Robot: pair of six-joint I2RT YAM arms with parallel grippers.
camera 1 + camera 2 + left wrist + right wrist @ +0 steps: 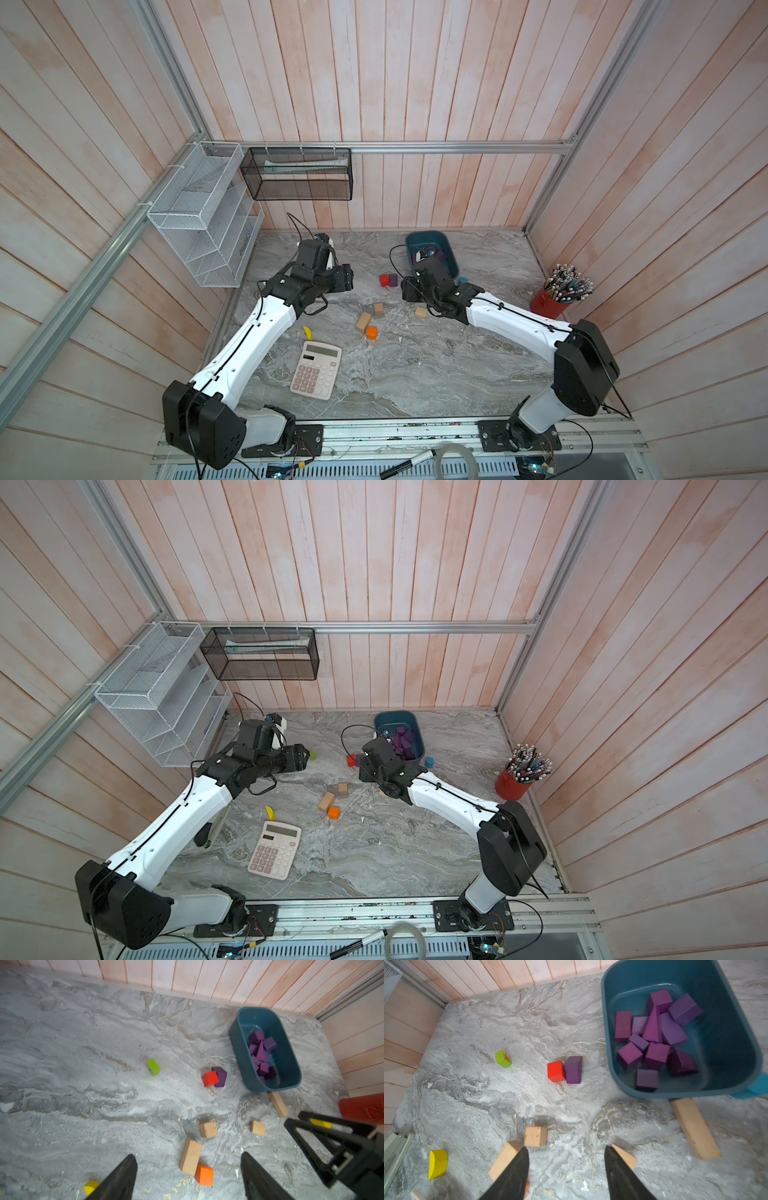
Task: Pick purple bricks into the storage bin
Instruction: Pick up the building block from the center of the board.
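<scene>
1 purple brick (573,1069) lies ahead of right pincer (566,1159), apart.

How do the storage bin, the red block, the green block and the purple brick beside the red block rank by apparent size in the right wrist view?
1. storage bin
2. purple brick and red block, too alike to rank
3. green block, though it lies farther from the camera
</scene>
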